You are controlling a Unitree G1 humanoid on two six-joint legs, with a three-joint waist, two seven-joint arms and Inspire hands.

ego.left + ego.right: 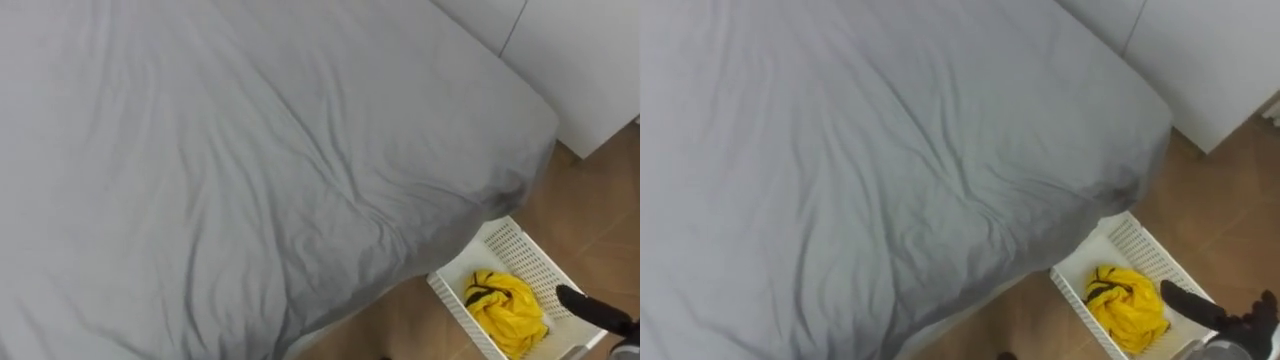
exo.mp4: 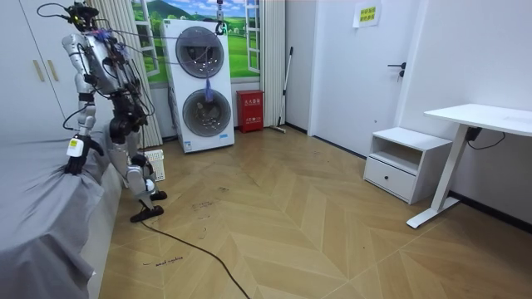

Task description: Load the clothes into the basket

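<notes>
Your right hand (image 1: 1218,316) is hovering spread, holding nothing; the yellow garment (image 1: 1125,305) is lying at its 9 o'clock inside the white basket (image 1: 1137,243).

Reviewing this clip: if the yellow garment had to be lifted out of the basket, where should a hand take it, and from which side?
Pinch the raised folds on top of the yellow garment, coming straight down from above. It lies crumpled in a heap inside the white basket, whose walls block a sideways approach. The right hand, at the basket's right rim, looks nearest.
</notes>
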